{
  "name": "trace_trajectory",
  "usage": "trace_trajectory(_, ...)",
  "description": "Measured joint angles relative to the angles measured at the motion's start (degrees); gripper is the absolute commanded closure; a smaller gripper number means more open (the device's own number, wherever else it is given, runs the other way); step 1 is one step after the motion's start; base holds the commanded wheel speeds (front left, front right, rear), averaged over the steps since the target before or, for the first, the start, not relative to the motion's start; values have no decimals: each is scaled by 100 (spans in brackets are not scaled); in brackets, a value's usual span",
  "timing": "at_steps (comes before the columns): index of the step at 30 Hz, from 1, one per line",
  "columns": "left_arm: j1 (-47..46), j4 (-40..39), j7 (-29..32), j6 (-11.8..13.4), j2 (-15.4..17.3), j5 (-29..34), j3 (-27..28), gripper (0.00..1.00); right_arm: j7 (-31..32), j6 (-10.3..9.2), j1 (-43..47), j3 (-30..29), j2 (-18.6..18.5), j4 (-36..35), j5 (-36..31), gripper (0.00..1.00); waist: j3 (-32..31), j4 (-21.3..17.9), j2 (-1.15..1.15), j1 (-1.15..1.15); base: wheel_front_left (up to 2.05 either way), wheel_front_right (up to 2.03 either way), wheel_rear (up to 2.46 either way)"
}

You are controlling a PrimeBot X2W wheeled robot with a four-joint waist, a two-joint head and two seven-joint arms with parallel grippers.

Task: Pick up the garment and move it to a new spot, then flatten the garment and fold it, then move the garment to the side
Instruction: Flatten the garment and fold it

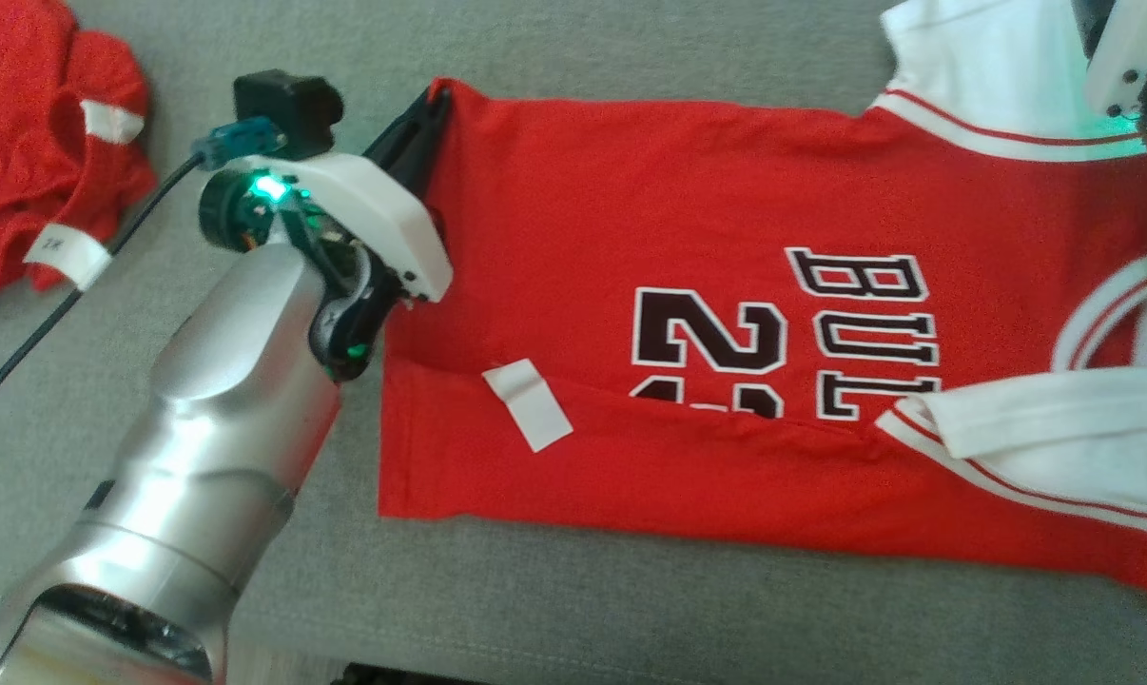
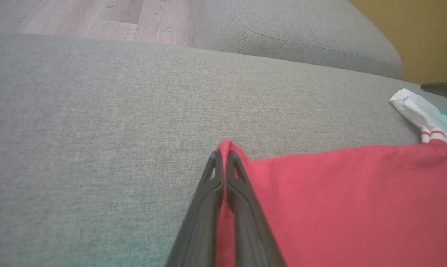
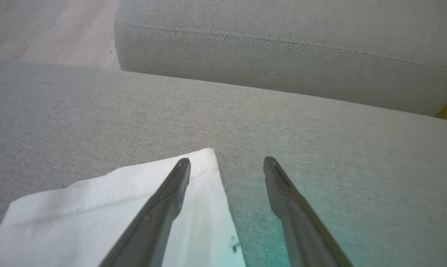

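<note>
Garment (image 1: pixel 583 190), print (image 1: pixel 783 323) half beneath own fold

Grey fabric sofa seat (image 1: pixel 573 590) under a flat red jersey (image 1: pixel 631 190) and a crumpled red garment (image 1: pixel 41 143)

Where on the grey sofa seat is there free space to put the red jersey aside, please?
Bare grey fabric sofa seat lies in front of the red basketball jersey, and behind it, between the crumpled red garment and the jersey's white sleeve. Crowded: the left, with that garment, the black cable and the left gripper; the right, under the right gripper.
</note>
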Motion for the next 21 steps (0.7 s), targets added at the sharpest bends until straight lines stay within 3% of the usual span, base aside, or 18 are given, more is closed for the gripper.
trace_trajectory(8,-103,15,-230,0,-100,-264,-392,100,232,0,-164,318,-77,99,212,0,279,245,0,-1,0,0,0)
trace_trajectory(9,-110,37,-254,1,-99,-296,-441,100,256,0,-194,361,-94,107,212,36,280,240,0,0,0,0,0)
trace_trajectory(10,-130,49,-279,0,-100,-335,-480,100,265,0,-209,407,-113,108,212,80,281,234,0,-1,0,0,0)
trace_trajectory(11,-160,62,-296,0,-100,-366,-504,100,265,0,-210,453,-125,108,218,100,281,227,0,-1,0,0,0)
trace_trajectory(16,-316,176,-516,0,-89,-487,-578,100,-7,0,-215,434,-174,166,204,100,302,170,0,-1,0,0,0)
trace_trajectory(21,-420,409,-1088,4,-80,-485,-520,100,-1070,0,-219,121,-191,248,-49,100,249,107,0,-1,0,0,0)
